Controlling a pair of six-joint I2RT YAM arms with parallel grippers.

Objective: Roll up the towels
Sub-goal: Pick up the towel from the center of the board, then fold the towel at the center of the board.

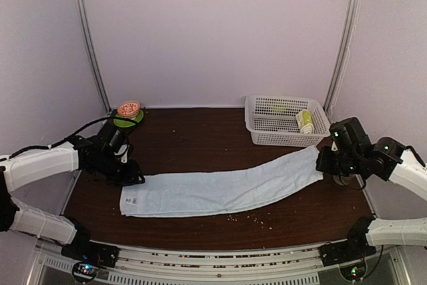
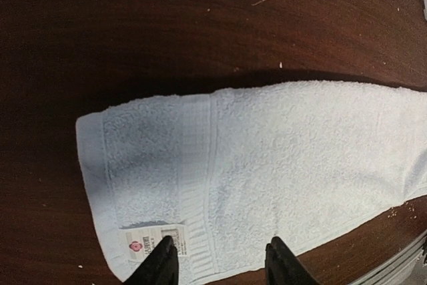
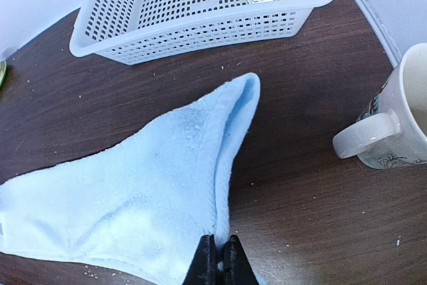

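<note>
1. Top external view, counting: two towels, one basket, one round disc and two arms; the right wrist view adds one mug
2. One pale-blue terry towel (image 1: 220,188) lies stretched in a long band across the dark brown wooden table (image 1: 200,138), from near left to far right
3. One lime-green rolled towel (image 1: 305,121) with white print lies inside the white perforated plastic basket (image 1: 267,139), at the basket's right end
4. The left gripper (image 2: 220,261) has its fingers parted about halfway over the pale-blue towel's left end, with nothing between them; whether the tips touch the cloth cannot be told
5. The right gripper (image 3: 220,258) is pinched tight on the hem at the pale-blue towel's right end, which rises in a folded peak
6. Edges and room: bare table lies between the towel's far edge and the basket's front wall, and the raised corner is near that wall but apart from it
7. A narrow strip with scattered crumbs (image 1: 250,217) runs between the towel and the table's near edge
8. The white ceramic mug (image 3: 400,125) stands just to the right of the pinched end, handle towards the towel
9. The round green disc (image 1: 128,113) with a red-patterned top sits at the far left corner
10. Writing: a white sewn-in tag (image 2: 150,241) at the towel's left hem shows a red emblem and small print too fine to read
</note>
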